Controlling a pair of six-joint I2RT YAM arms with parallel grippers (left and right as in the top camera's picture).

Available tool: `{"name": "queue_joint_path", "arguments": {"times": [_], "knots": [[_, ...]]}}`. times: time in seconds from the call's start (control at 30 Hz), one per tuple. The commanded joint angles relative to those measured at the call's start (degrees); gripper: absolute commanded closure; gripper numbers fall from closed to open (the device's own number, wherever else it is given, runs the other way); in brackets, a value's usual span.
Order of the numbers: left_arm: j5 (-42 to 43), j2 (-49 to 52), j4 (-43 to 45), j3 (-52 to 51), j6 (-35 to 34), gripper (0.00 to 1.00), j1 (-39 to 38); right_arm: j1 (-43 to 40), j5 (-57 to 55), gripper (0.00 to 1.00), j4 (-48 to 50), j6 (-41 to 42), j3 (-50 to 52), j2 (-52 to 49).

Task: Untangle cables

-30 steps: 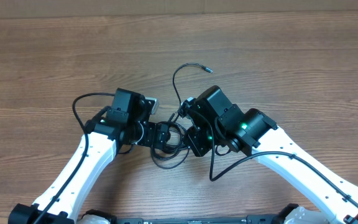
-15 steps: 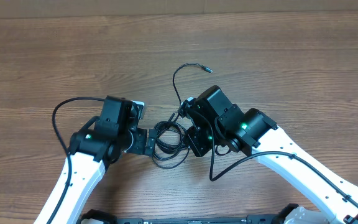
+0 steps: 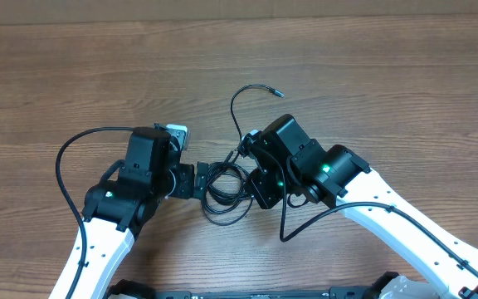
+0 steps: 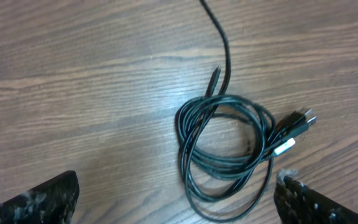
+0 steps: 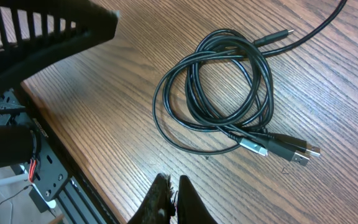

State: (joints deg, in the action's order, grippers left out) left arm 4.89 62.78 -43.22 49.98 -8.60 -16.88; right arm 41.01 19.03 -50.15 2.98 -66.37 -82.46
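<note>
My left arm [image 3: 106, 224] comes in from the near left edge of the table [image 3: 372, 75]. Its white link slants inward, and it bends at the black wrist to point right, well above the wood. My left claw [image 4: 176, 202] is spread wide. In the left wrist view its fingers [image 4: 42, 199] sit at the two bottom corners with nothing between the pads.

The cables [image 3: 225, 188] lie flat on the table just beyond those tips, between my two claws. They are thin black cords wound into one loose coil of several overlapping loops. Their plugs [image 4: 294, 124] stick out together at one side of the coil, one with a pale tip. A loose end [image 3: 274, 90] leaves the coil and curves off toward the far side. The left claw does not touch the coil.

My right claw [image 5: 173, 202] is clenched, its two tips close together at the bottom of the right wrist view, and it grips nothing. The coil lies ahead of it, apart from the tips. My right arm [image 3: 405, 224] comes from the near right corner, its white link slanting inward to black joints lit green. The wrist tilts down and left, just beside the coil.
</note>
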Motion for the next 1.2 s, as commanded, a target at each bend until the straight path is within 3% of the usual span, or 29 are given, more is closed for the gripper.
{"name": "queue_joint_path", "arguments": {"times": [0.0,1.17], "knots": [[1.16,0.48,0.66,1.60,-0.42,0.00,-0.50,0.11,-0.55,0.96,0.28,0.17,-1.27,1.22],[1.18,15.54,14.64,1.60,2.45,0.00,-0.52,0.11,-0.57,0.96,-0.15,0.20,-1.27,1.25]]}}
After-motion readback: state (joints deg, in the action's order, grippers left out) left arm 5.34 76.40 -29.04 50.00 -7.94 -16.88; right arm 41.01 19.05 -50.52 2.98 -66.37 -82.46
